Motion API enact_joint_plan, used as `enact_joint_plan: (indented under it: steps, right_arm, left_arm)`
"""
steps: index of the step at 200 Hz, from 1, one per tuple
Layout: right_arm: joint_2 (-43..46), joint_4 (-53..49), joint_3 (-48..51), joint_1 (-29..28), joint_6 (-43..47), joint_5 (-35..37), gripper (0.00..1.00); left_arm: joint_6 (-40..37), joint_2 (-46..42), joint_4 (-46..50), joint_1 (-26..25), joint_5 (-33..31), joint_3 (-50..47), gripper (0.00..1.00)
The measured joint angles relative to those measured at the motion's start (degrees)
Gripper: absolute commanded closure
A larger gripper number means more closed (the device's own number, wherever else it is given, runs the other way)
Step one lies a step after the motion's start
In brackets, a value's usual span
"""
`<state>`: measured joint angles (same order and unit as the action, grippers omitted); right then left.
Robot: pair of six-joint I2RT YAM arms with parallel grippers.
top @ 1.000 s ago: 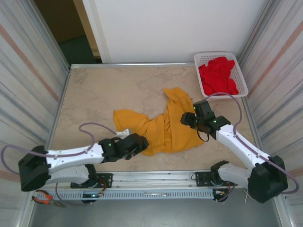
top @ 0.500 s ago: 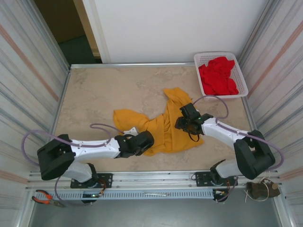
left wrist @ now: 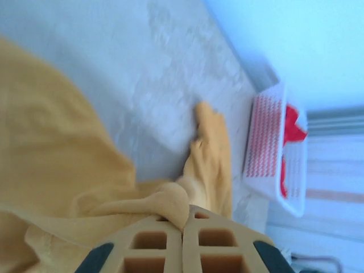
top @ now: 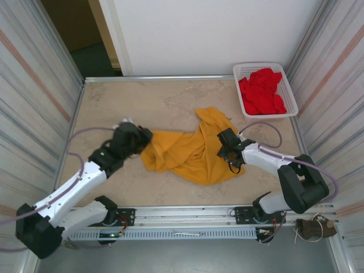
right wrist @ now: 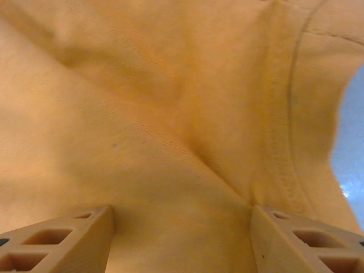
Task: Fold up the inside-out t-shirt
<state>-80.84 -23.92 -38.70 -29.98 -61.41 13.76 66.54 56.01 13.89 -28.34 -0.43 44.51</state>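
Note:
The mustard-yellow inside-out t-shirt lies crumpled in the middle of the table. At the shirt's left end, my left gripper is shut on a pinched fold of cloth. In the left wrist view the fold bulges out between the closed fingertips of the left gripper. On the shirt's right part, my right gripper is pressed down with its jaws apart. The right wrist view has yellow shirt cloth and a stitched seam between the spread fingers of the right gripper.
A white basket holding red garments stands at the back right corner; the left wrist view has this basket too. Bare marble tabletop lies left of and behind the shirt. Metal walls close in both sides.
My left gripper has shut on the shirt's edge and swung from the table's front to the left and back, dragging cloth with it. The right gripper has come down to the shirt.

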Motion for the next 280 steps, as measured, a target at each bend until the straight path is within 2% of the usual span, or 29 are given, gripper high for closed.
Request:
enact_joint_plan:
  steps: [13, 23, 34, 53, 72, 93, 123, 138, 167, 202, 219, 226, 234, 240, 251, 280]
  right_arm:
    - [-0.7, -0.1, 0.0, 0.0, -0.9, 0.0, 0.38]
    - [-1.4, -0.1, 0.0, 0.0, -1.2, 0.0, 0.38]
    - [-1.6, -0.2, -0.3, 0.0, -1.4, 0.2, 0.38]
    - [-1.6, -0.7, -0.8, -0.3, -1.6, 0.2, 0.38]
    - [-1.5, -1.6, -1.7, -1.1, -1.6, 0.1, 0.39]
    - [-0.3, -1.9, -2.1, -1.9, -1.4, 0.0, 0.39]
    - [3.4, -2.5, -2.1, -2.4, -1.0, 0.0, 0.40]
    - [4.5, -2.5, -2.2, -2.6, -0.7, -0.1, 0.40]
    - [4.4, -1.8, -2.3, -2.9, 0.2, -0.1, 0.40]
    - [2.6, -1.2, -2.2, -4.0, 0.4, 0.0, 0.41]
    - [2.0, -1.0, -2.1, -4.2, 0.3, 0.0, 0.41]
    - [2.0, -0.9, -1.9, -4.3, 0.3, 0.1, 0.41]
    - [2.0, -0.9, -1.6, -4.3, 0.1, 0.2, 0.41]
    - [2.0, -0.8, -1.3, -4.3, -0.1, 0.4, 0.41]
    - [2.0, -0.8, -0.6, -4.3, -0.9, 0.9, 0.41]
    - [2.5, -1.5, 1.4, -4.1, -3.3, 1.9, 0.41]
  left_arm:
    - [-4.4, 2.0, 0.0, 7.1, 5.9, 2.3, 0.76]
    - [-7.7, 4.8, 0.0, 11.5, 9.7, 3.8, 0.51]
    - [-11.4, 8.8, -0.1, 15.5, 13.4, 5.9, 0.39]
    - [-16.7, 17.4, -0.4, 21.5, 19.9, 10.1, 0.34]
    - [-20.9, 23.5, -0.2, 24.3, 23.0, 12.7, 0.32]
    - [-24.3, 21.7, 2.1, 21.1, 20.9, 11.3, 0.32]
    - [-24.3, 7.8, 4.2, 7.6, 10.2, 1.3, 0.38]
    - [-22.5, 1.9, 4.6, 3.4, 5.8, -5.0, 0.38]
    - [-17.5, 1.6, 5.4, 2.2, 0.6, -12.8, 0.34]
    - [-15.5, 7.4, 4.6, 2.1, -1.8, -13.4, 0.32]
    - [-15.5, 10.6, 3.6, 2.1, -2.5, -12.2, 0.34]
    - [-15.5, 11.8, 3.1, 2.1, -2.7, -11.6, 0.37]
    - [-15.6, 13.1, 2.4, 2.1, -2.8, -11.1, 0.54]
    - [-15.7, 14.1, 1.9, 2.1, -2.9, -10.6, 0.75]
    - [-16.1, 15.7, 1.1, 2.1, -3.1, -9.8, 1.00]
    - [-20.0, 17.6, 1.9, 4.4, -2.6, -5.4, 1.00]
